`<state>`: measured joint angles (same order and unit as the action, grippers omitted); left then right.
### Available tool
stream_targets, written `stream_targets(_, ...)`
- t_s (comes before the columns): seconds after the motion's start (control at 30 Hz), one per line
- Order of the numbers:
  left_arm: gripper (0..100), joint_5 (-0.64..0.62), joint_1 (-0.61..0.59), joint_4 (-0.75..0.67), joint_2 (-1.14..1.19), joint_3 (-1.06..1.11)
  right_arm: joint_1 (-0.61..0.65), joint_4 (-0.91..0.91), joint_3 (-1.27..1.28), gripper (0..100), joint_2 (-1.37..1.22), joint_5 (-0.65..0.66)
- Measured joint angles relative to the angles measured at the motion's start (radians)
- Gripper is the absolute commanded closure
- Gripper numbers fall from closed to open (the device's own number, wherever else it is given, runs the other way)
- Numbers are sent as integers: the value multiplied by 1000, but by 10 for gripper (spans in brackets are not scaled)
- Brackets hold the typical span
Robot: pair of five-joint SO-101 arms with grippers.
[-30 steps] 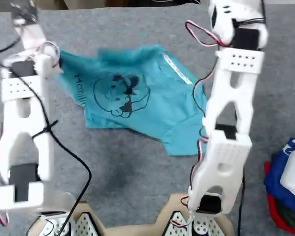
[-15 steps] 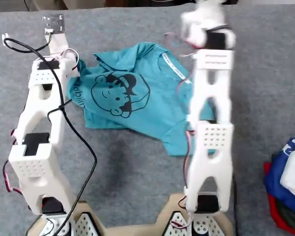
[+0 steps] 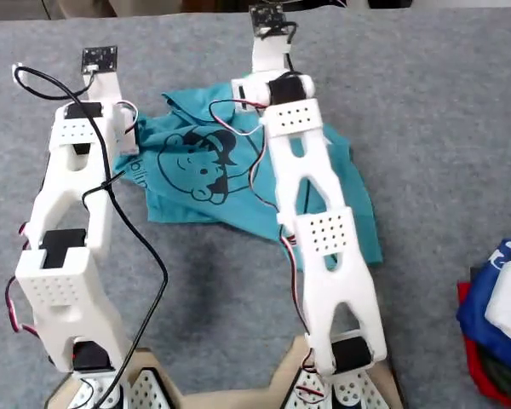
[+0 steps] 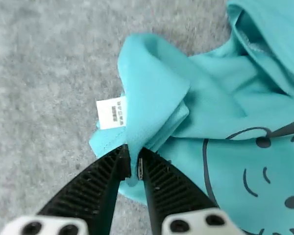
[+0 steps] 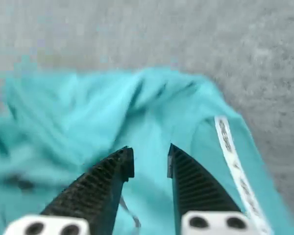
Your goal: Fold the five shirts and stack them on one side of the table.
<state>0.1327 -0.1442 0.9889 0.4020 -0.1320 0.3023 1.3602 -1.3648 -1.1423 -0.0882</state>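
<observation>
Left pincer point(image 4: 132, 159) is clamped on the teal shirt point(image 3: 183, 200) at its bunched left edge, right beside the white tag point(image 4: 111, 113). That edge has been lowered in the last second. And the right pincer point(image 5: 149, 159) has swung across from the far side. It hovers narrowly open over the collar end, touching cloth or not, hard to say. The stack point(image 3: 494, 315) waits at the right edge of the table point(image 3: 443, 102).
</observation>
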Motion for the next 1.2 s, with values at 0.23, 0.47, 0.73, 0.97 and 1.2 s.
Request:
stream_targets(0.23,981,0,0,6,0,0,-18,222,-114,869,0,835)
stream_targets(0.47,981,0,0,6,0,0,-20,204,-118,868,0,1049)
stream_targets(0.73,981,0,0,6,0,0,0,213,-180,868,0,1074)
stream_targets(0.97,981,0,-25,23,0,-2,80,187,-227,871,0,1088)
stream_targets(1.2,981,-57,-46,147,0,-54,81,72,-229,871,-135,1091)
